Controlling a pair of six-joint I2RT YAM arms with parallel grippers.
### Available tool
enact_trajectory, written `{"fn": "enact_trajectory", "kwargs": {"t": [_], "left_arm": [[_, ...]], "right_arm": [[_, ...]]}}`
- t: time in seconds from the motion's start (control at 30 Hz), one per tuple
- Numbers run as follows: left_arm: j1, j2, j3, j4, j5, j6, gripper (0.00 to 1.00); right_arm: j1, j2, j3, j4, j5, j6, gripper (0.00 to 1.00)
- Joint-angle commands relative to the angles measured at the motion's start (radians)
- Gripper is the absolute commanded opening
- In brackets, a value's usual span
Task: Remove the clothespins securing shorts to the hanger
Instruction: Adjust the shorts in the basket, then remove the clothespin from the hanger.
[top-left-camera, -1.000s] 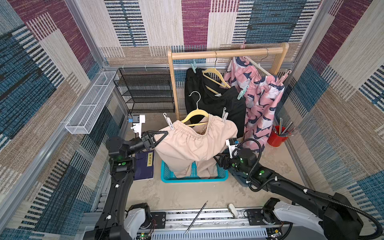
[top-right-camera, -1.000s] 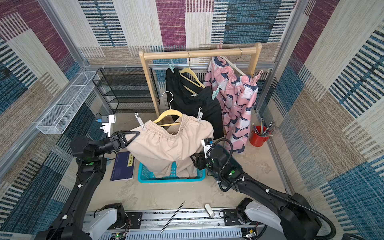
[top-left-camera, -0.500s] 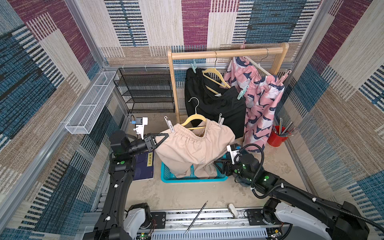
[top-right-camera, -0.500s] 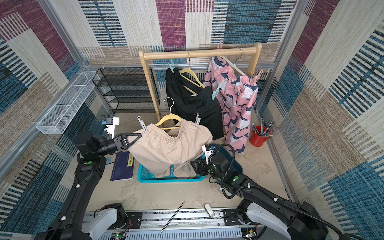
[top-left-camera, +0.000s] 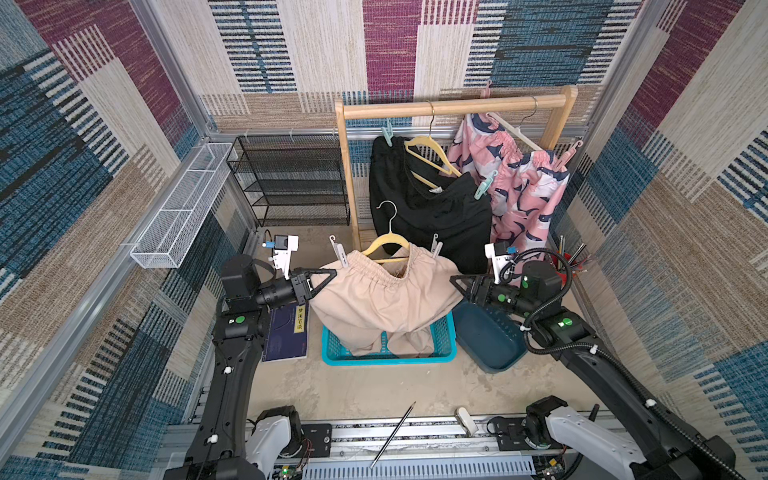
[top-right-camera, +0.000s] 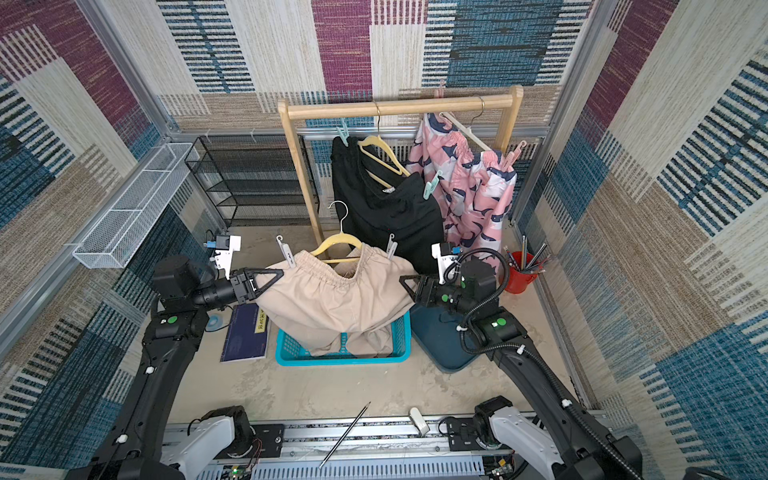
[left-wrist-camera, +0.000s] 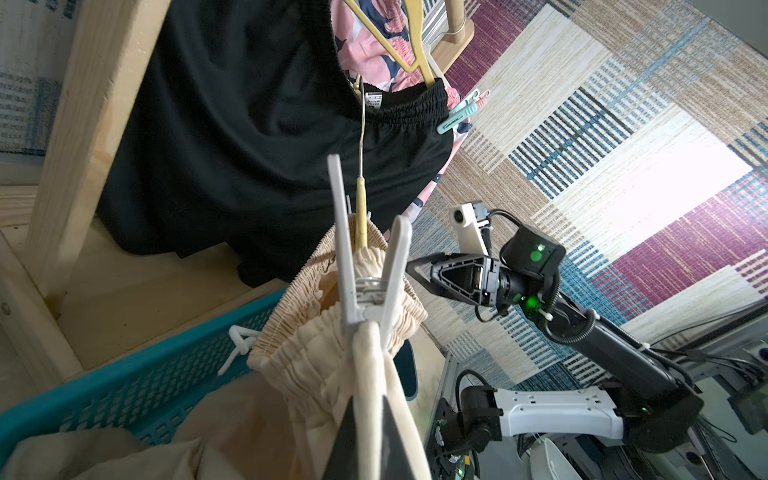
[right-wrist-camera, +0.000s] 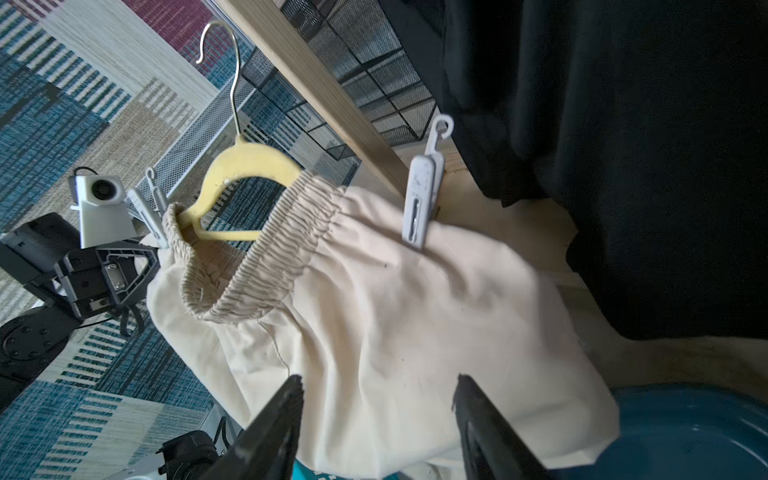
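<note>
In both top views the plain beige cloth shorts (top-left-camera: 382, 299) sit on a yellow plastic hanger (top-left-camera: 388, 243) in the middle of the frame. Their legs hang down into a teal plastic basket (top-left-camera: 386, 359). A white plastic clothespin (top-left-camera: 338, 252) is clipped on the left end of the waistband, and a second white clothespin (top-left-camera: 435, 246) is on the right end.

The left gripper (top-left-camera: 332, 274) is closed tight. It pinches the beige cloth just under the left clothespin. The right gripper (top-left-camera: 455, 282) is open. Its two black fingers (right-wrist-camera: 278, 419) stand apart, close to the right edge of the shorts, and nothing is between them.

Higher up, black cloth shorts (top-left-camera: 432, 208) and pink printed shorts (top-left-camera: 523, 187) hang on a wooden rail (top-left-camera: 453, 108). A mint clothespin (top-left-camera: 484, 185) is clipped where the two meet.
</note>
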Motion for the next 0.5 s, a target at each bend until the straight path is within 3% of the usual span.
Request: {"fn": "enact_trajectory", "kwargs": {"t": [0.0, 0.17, 0.47], "left_arm": [[-0.001, -0.01, 0.002, -0.007, 0.085, 0.055, 0.0], [-0.021, -0.01, 0.003, -0.007, 0.121, 0.057, 0.0], [-0.071, 0.005, 0.017, -0.004, 0.175, 0.058, 0.0]], "right_arm": [[-0.093, 0.009, 0.005, 0.11, -0.271, -0.046, 0.61], [-0.247, 0.025, -0.066, 0.283, -0.502, -0.028, 0.61], [-0.261, 0.07, -0.117, 0.402, -0.59, -0.099, 0.61]]}}
